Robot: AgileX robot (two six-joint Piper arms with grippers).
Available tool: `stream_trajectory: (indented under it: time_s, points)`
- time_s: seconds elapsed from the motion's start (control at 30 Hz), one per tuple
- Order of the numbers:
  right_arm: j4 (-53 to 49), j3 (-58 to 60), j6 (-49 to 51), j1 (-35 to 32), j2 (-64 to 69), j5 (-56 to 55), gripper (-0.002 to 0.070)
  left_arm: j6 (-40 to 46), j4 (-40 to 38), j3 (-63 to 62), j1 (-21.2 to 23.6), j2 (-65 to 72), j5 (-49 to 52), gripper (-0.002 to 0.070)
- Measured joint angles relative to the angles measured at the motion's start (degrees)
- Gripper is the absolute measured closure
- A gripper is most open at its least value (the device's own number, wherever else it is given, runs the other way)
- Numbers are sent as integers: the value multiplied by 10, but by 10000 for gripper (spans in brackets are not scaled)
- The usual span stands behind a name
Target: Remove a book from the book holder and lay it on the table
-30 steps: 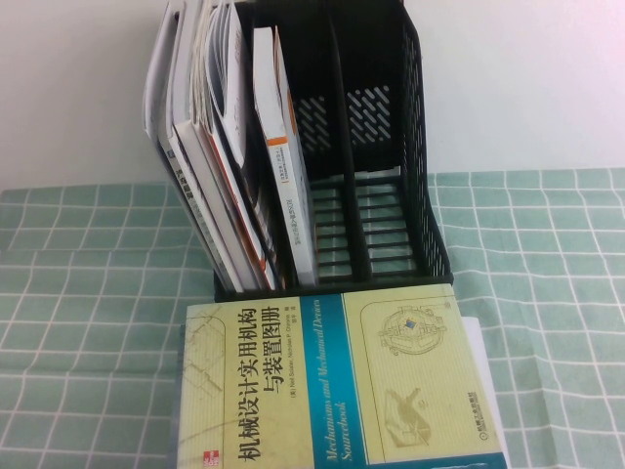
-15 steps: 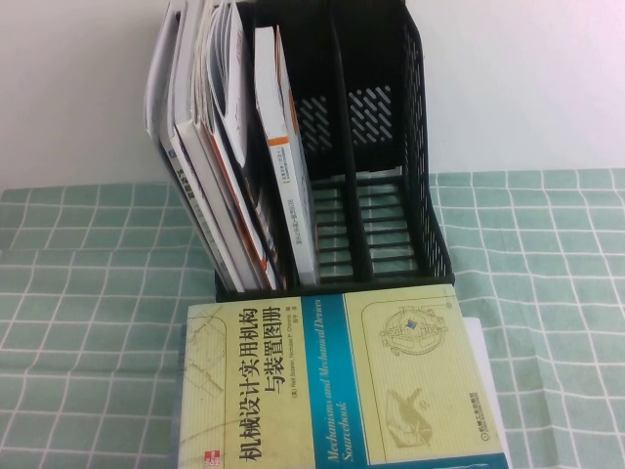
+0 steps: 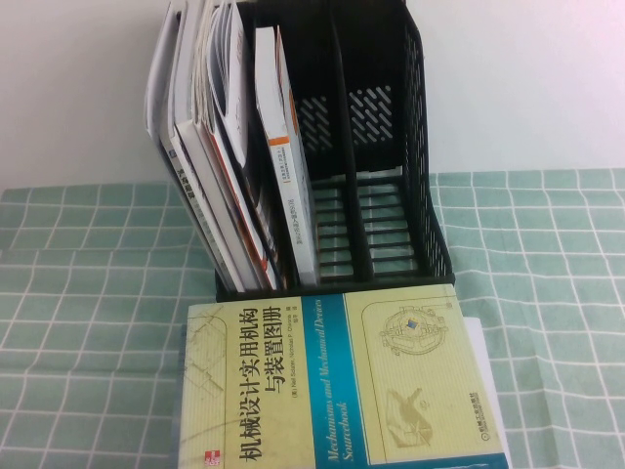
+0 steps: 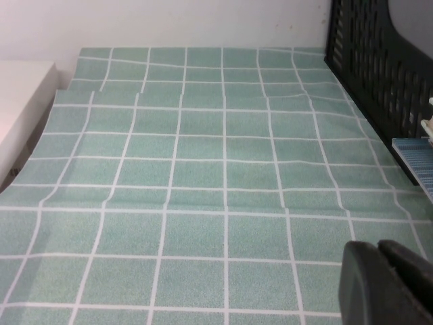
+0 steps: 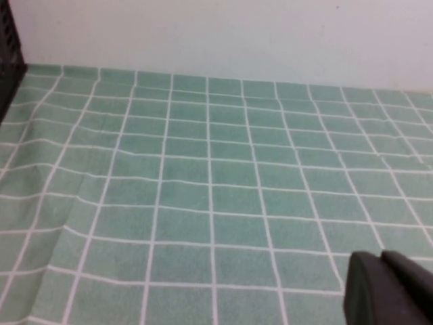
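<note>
While the book [image 3: 332,381] lies flat on the table [image 3: 88,293] before the book holder [image 3: 391,147], I see my left gripper [image 4: 389,284] and right gripper [image 5: 389,288] each shut, low over cloth, apart from it.

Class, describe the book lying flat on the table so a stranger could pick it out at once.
Find the tall black book holder on the green checked table. Directly in front of it, flat and cover up, lies the book. Unlike the thin white volumes upright in the holder's left compartment, it is thick, pale yellow-green, with a black Chinese title. Both grippers, left and right, hover apart from it.
</note>
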Motion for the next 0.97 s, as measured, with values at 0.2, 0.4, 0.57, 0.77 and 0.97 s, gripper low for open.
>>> stream_trajectory:
  time_s: [0.2,0.4,0.57,0.77,0.97]
  points:
    - [-5,0,39,30,0,35,678,0,0,0,0,0,0,678]
    - [-6,0,43,33,0,42,678,0,0,0,0,0,0,678]
    - [-6,0,43,33,0,42,678,0,0,0,0,0,0,678]
    - [-6,0,43,33,0,42,678,-1,0,0,0,0,0,678]
    - [-6,0,43,33,0,42,678,-1,0,0,0,0,0,678]
